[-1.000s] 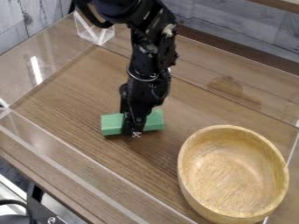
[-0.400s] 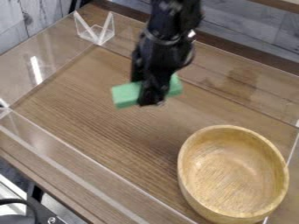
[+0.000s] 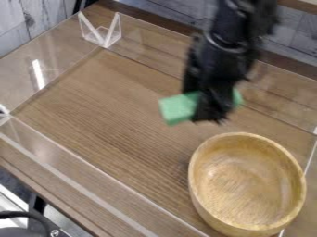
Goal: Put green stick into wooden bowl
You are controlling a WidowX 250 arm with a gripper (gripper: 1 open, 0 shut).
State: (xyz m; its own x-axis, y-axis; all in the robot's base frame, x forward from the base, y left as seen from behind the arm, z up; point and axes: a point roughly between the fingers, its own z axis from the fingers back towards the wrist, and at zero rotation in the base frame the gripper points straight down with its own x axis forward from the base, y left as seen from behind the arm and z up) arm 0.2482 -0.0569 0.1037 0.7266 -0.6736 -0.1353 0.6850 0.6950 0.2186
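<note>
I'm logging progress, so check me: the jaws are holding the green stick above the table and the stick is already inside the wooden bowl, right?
Not quite. The jaws do hold the green stick above the table, but it is not in the wooden bowl yet; it hangs in the air up and to the left of the rim. The camera view shows this.

Wood-grain table (image 3: 99,111), clear plastic walls (image 3: 50,153) around it, small transparent stand (image 3: 99,30) at back

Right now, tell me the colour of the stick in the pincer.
Solid mint green: the green stick, shown in the only camera view.
</note>
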